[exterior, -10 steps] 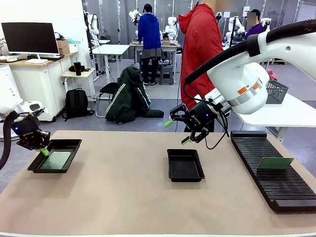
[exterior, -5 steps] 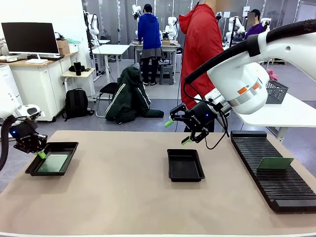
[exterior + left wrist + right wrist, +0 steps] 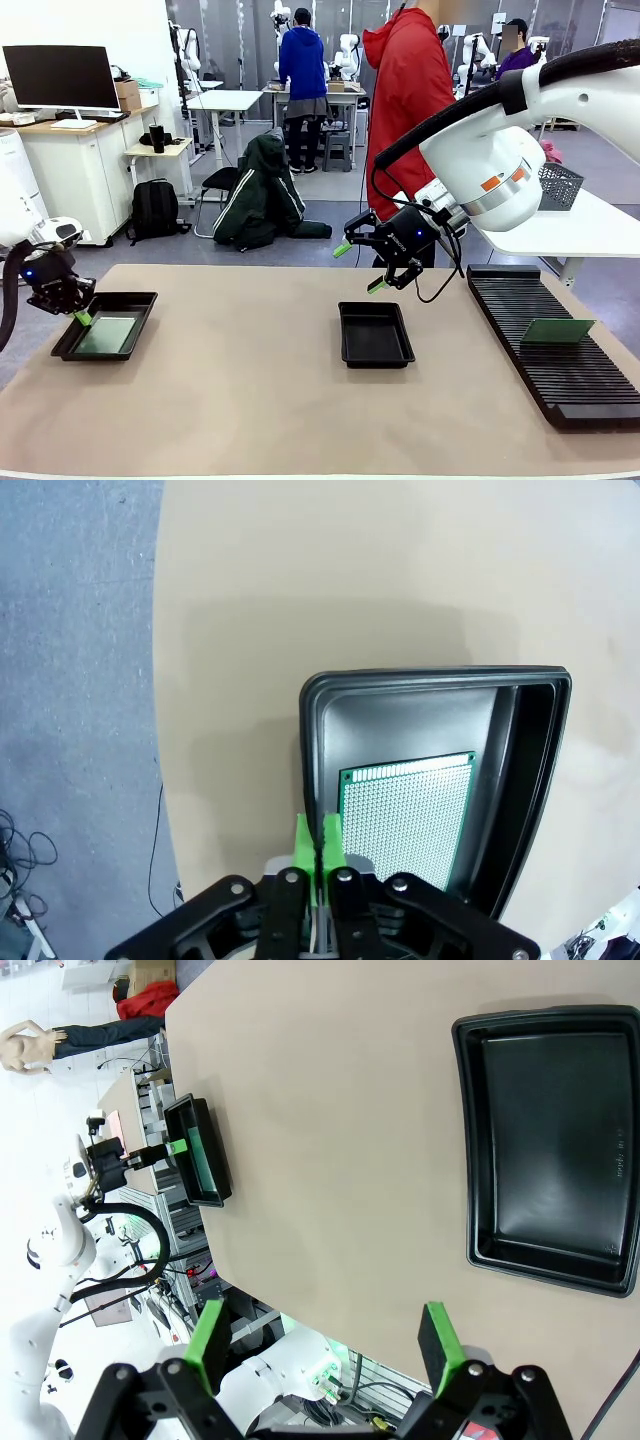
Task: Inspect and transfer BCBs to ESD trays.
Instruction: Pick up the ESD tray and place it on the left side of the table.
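A tan-covered worktop (image 3: 230, 400) carries three things, well apart from one another. The left ESD tray (image 3: 140, 297) sits near its left edge, seemingly flat on the surface, though that is hard to judge. The middle ESD tray (image 3: 375, 335) lies near the centre. A long black ribbed rack (image 3: 590, 385) runs along the right side.

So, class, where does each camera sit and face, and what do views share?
Front: fixed on the robot's side, facing across the table at the person; left arm and right arm show.
Left wrist: looks down the left gripper, shut on the left tray's rim.
Right wrist: looks down past the open right gripper at the empty tray.
Shared: all show the left tray.
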You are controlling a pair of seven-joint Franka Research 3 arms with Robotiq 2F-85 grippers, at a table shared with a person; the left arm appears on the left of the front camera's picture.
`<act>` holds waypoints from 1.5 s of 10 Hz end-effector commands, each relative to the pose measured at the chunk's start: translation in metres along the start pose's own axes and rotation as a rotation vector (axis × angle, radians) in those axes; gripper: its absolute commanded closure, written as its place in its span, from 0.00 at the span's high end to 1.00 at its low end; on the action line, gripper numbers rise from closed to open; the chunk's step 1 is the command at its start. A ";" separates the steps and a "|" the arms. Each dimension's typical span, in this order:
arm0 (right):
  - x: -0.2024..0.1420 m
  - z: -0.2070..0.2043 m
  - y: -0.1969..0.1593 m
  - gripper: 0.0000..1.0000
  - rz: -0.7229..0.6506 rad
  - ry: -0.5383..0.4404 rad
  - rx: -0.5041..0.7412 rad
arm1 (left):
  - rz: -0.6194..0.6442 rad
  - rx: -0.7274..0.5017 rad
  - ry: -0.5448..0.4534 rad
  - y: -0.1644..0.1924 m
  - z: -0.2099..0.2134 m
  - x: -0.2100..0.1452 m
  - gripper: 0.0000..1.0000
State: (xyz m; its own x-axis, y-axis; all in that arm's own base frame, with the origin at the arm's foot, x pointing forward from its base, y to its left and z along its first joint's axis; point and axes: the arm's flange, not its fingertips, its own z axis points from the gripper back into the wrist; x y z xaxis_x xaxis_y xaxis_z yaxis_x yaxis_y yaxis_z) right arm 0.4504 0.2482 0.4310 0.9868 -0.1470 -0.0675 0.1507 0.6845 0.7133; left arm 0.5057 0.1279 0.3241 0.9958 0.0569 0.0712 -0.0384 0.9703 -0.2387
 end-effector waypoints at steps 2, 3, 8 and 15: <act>0.003 -0.001 0.003 1.00 -0.009 -0.001 -0.011 | -0.027 0.026 -0.001 0.002 -0.011 -0.002 0.01; 0.003 -0.001 0.003 1.00 -0.009 -0.001 -0.011 | -0.028 0.021 0.000 0.003 -0.013 -0.002 0.01; 0.003 -0.001 0.003 1.00 -0.009 -0.001 -0.011 | -0.006 0.013 0.012 0.001 -0.016 0.002 0.01; 0.003 -0.001 0.003 1.00 -0.009 -0.001 -0.011 | 0.004 0.053 0.024 -0.002 -0.003 0.003 0.45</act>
State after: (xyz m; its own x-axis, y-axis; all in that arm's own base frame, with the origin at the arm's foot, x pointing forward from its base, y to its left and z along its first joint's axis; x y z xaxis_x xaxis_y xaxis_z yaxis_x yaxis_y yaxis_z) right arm 0.4504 0.2482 0.4309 0.9868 -0.1470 -0.0675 0.1507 0.6845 0.7133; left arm 0.5108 0.1241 0.3134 0.9970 0.0434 0.0638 -0.0291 0.9772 -0.2104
